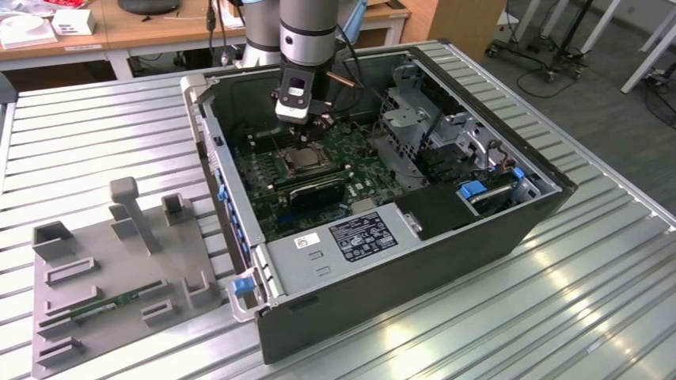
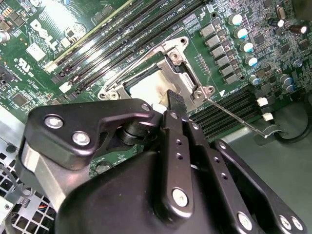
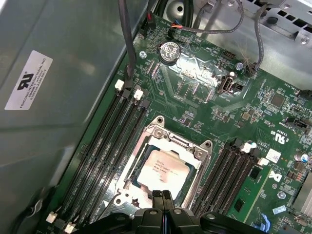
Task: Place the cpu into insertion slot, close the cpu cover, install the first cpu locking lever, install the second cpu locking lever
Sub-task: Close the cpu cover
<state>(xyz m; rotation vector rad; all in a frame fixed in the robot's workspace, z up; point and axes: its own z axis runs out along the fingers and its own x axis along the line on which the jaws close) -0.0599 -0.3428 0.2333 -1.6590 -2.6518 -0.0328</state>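
Gripper (image 3: pixel 162 195) clenched with nothing held, tip just above edge of cpu cover (image 3: pixel 171 143), cpu (image 3: pixel 163 168) seated inside it.

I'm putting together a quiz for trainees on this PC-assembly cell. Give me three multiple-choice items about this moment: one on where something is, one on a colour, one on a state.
1. Where is the cpu?
A) on the grey tray beside the case
B) in the insertion slot
C) lifted clear of the board

2. What colour is the motherboard?
A) green
B) red
C) white

3. How does the cpu cover lie?
A) standing upright
B) taken off, on the table
C) flat, framing the cpu

Answers:
1 B: in the first wrist view the chip sits inside the socket.
2 A: the board is green in both wrist views.
3 C: the chip's metal top shows through the cover's cut-out, with the tool at the cover's edge.
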